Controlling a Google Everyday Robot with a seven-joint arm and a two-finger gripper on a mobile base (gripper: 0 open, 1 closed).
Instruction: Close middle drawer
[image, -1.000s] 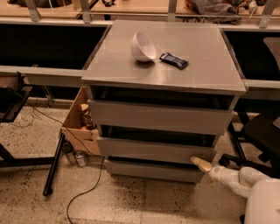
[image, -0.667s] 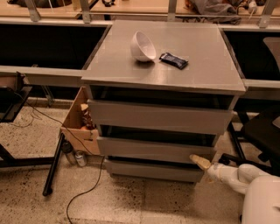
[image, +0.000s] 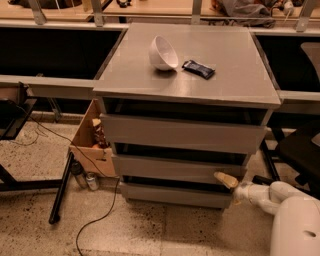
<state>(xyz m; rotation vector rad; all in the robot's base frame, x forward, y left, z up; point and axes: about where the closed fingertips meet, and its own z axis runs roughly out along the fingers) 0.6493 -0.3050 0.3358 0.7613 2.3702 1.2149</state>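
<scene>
Since a second ago the gripper (image: 226, 179) has crept a little up and to the left, while the drawers and everything on top have stayed put. Nearest the camera, the white arm (image: 267, 196) reaches in from the lower right, and its fingers (image: 223, 177) read as one tan wedge with no gap showing, though they are open and hold nothing. Just below and to the left of them sits the lowest drawer (image: 175, 195). The tip lies against, or just short of, the right end of the middle drawer (image: 170, 169), whose flat grey front stretches away to the fingers' left and stands slightly proud of the cabinet, not yet shut. That drawer should be stiff and fairly light, sliding on runners; with no handle there is nothing to grasp, so a flat push on the front is the way. A push this far off centre may skew it, and nearer the middle would likely run straighter. Above the fingers is the top drawer (image: 180, 134), making three drawers in all. Farther up and behind, the cabinet top (image: 235, 87) carries one white bowl (image: 162, 53) and one dark packet (image: 198, 69). Far to the fingers' left stands one cardboard box (image: 92, 150).
</scene>
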